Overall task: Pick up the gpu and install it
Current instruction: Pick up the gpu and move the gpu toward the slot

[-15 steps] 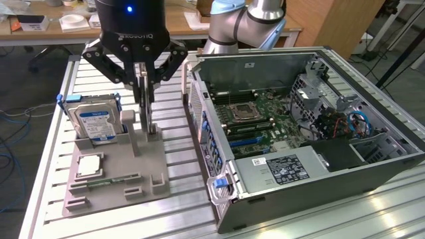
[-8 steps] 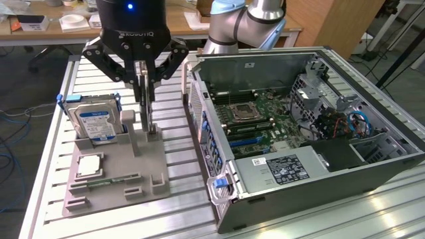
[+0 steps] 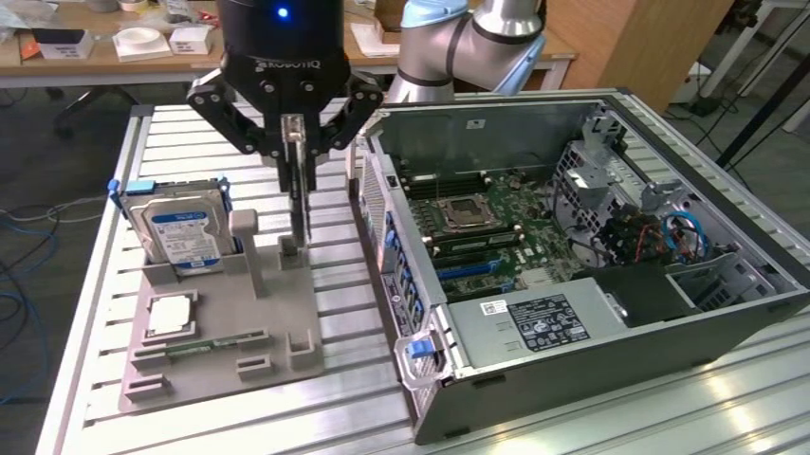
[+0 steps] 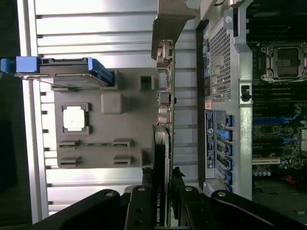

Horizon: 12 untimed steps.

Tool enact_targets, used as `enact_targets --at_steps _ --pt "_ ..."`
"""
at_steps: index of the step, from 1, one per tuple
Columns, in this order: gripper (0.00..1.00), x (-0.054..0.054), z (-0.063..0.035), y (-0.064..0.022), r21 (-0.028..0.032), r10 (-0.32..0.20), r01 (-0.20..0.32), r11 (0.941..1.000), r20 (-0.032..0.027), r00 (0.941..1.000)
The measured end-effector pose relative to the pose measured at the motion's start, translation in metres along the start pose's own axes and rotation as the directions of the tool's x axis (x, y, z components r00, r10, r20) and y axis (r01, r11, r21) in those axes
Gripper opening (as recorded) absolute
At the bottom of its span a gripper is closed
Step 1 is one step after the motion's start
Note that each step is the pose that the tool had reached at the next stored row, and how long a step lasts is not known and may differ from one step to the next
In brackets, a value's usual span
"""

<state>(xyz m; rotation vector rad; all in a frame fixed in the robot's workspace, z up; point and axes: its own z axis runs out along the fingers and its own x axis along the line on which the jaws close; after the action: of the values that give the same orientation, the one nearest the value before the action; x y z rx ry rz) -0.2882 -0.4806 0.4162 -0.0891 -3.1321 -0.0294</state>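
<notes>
Currently | slatted metal table (image 3: 101,313) carries an open computer case (image 3: 570,389) on the exterior view's right, grey parts holder (image 3: 272,313) just beside it | gripper (image 3: 295,152) hangs over the holder, fingers (image 4: 139,211) clamped on the gpu (image 3: 298,199) | gpu upright, edge-on, between hard drive (image 3: 184,232) and case, lower end at the holder's slot post.

Blue-labelled hard drive (image 3: 181,232) upright on gray fixture (image 3: 268,313)
</notes>
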Motion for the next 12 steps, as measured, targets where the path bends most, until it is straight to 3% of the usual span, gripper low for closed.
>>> enact_targets --at_steps 12 --pt "0.26 -0.022 -0.0001 0.0012 0.0000 0.000 0.000 1.0000 0.0001 1.0000"
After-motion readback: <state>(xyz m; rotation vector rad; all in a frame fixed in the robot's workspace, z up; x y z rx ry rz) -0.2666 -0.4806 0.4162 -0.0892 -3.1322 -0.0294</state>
